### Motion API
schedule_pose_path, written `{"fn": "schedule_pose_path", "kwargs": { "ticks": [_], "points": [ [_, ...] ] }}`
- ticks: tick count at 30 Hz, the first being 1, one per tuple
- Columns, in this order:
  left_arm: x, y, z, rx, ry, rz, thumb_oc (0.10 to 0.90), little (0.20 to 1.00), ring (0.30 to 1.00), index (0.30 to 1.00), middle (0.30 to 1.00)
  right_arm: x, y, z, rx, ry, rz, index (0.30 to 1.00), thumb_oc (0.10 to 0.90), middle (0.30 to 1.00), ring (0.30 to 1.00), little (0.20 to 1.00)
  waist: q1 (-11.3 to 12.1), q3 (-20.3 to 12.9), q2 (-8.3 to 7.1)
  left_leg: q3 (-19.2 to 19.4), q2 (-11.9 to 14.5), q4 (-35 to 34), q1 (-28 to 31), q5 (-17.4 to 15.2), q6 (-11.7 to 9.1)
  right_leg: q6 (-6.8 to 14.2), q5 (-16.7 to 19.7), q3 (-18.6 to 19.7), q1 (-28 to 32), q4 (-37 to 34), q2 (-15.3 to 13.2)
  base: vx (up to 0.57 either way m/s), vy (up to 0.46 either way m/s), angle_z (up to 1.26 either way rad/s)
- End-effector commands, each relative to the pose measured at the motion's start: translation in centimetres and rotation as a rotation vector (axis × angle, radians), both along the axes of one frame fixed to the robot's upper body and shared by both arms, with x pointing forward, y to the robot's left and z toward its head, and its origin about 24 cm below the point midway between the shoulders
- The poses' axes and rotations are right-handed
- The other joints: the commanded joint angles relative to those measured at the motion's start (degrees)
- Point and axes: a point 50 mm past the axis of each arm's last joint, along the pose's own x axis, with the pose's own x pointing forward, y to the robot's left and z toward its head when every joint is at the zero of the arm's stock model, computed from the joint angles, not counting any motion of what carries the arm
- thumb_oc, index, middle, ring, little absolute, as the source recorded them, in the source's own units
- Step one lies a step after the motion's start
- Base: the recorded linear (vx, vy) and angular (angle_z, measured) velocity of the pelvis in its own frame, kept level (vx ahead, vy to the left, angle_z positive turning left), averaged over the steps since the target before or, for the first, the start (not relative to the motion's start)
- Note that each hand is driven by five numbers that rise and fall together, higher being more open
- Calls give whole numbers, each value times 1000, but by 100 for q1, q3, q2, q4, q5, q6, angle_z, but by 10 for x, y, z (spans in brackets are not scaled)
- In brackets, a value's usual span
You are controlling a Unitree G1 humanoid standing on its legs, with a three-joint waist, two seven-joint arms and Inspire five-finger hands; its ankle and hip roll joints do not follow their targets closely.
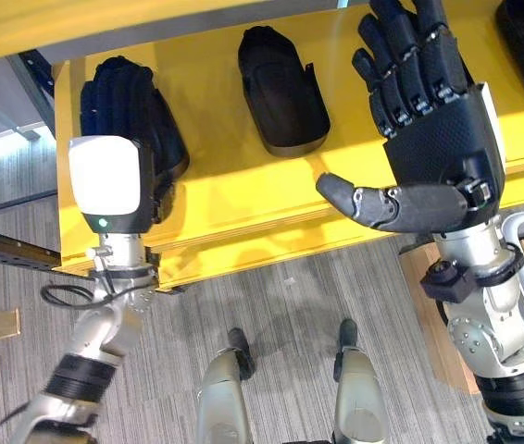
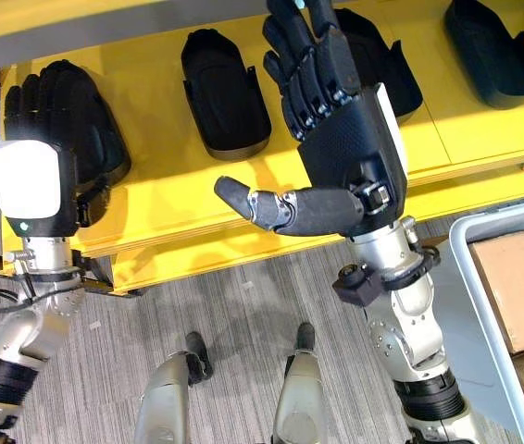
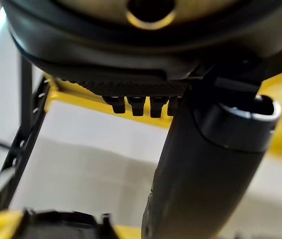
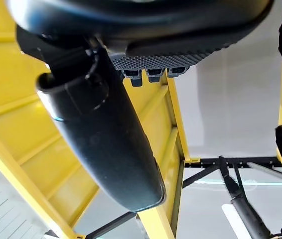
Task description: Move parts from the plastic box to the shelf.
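A yellow shelf [image 1: 234,208] carries a row of black moulded parts. My left hand [image 1: 118,106] hovers with straight fingers above the leftmost part [image 1: 177,153], whose rim peeks out beside it. A second part [image 1: 280,92] sits free in the middle. My right hand [image 2: 350,139] hovers above the shelf's front, open, fingers spread and thumb out, holding nothing. It partly covers a third part [image 2: 396,69]. Another part [image 2: 489,51] lies further right. The plastic box [image 2: 470,254] stands at lower right.
Brown cardboard cartons [image 2: 521,277] lie inside the plastic box. The shelf's front edge [image 2: 243,250] overhangs a grey carpeted floor [image 1: 290,296]. A dark metal frame bar [image 1: 7,250] runs along the left below the shelf.
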Motion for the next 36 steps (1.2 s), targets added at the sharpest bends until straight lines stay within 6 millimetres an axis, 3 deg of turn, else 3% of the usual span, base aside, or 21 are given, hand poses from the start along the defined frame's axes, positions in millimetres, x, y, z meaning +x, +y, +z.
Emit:
{"fn": "schedule_pose_path", "kwargs": {
  "ticks": [1,11,18,21,30,33,36],
  "points": [
    [-26,-3,34,-73,-274,-229,900,1000,1000,1000,1000,-36,2,30,53,-316,14,1000,900,1000,1000,1000,186,-728,-155,-398,-389,-423,596,-404,194,-202,-535,34,329,81,195,-15,-85,14],
    [-82,-12,36,-382,-262,-735,900,1000,1000,1000,1000,-45,-2,16,45,-280,-6,1000,900,1000,1000,1000,598,-695,-238,-662,-372,-944,782,-155,90,-236,-531,-384,726,-234,243,-21,-88,22],
    [-81,-16,30,-449,-92,-843,900,1000,1000,1000,1000,-30,9,11,39,-141,24,1000,900,1000,1000,1000,875,-751,-309,-823,-305,-1349,973,73,-17,-251,-547,-645,1054,-450,324,2,-94,19],
    [-82,-16,27,-447,-70,-864,900,1000,1000,1000,1000,-12,16,2,69,-2,-3,1000,900,1000,1000,1000,997,-745,-295,-901,-270,-1467,1008,168,-49,-275,-583,-730,1112,-439,350,-5,-47,13],
    [-76,-19,24,-429,-46,-881,900,1000,1000,1000,1000,22,26,-44,77,305,-34,1000,900,1000,1000,1000,1057,-698,-233,-923,-255,-1619,1003,343,-89,-280,-572,-802,1178,-497,356,-22,-5,5],
    [-72,-21,24,-422,-29,-868,900,1000,1000,1000,1000,24,20,-44,128,294,-183,1000,900,1000,1000,1000,1026,-672,-202,-856,-246,-1631,1007,345,-90,-259,-532,-819,1176,-543,326,-26,11,-1],
    [-70,-23,23,-431,-23,-862,900,1000,1000,1000,1000,29,18,-43,135,304,-207,1000,900,1000,1000,1000,994,-655,-167,-822,-251,-1611,1005,329,-89,-263,-536,-792,1166,-542,317,-30,42,-1]
  ]
}}
